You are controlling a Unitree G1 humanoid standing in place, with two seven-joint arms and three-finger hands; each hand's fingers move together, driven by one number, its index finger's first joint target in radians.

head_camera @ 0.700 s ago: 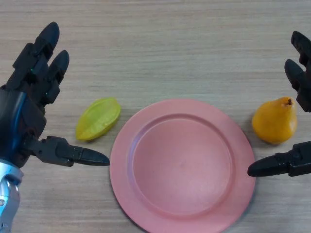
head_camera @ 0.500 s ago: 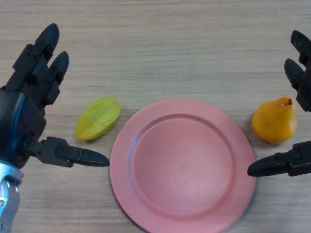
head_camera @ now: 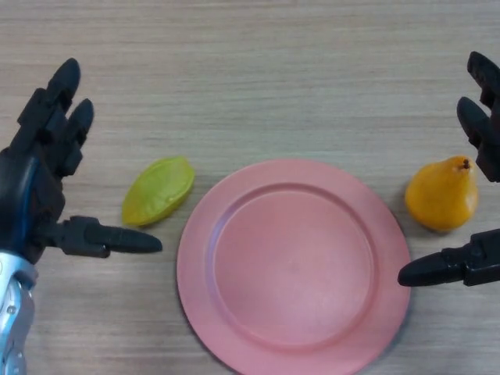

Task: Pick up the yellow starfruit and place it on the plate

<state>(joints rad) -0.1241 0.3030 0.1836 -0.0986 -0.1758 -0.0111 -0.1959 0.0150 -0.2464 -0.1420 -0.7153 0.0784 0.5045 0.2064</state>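
Yellow-green starfruit [head_camera: 158,191], ridged, pointed ends, lying w/ plate [head_camera: 293,264] beside.

the plate [head_camera: 234,344] loses its near rim at the bottom edge; the right hand [head_camera: 478,266] seems mostly out of frame.

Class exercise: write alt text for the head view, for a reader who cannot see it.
A yellow starfruit lies on a wooden table just left of an empty pink plate, with an orange pear to the plate's right. The robot's open left hand hovers beside the starfruit, and its open right hand frames the pear.
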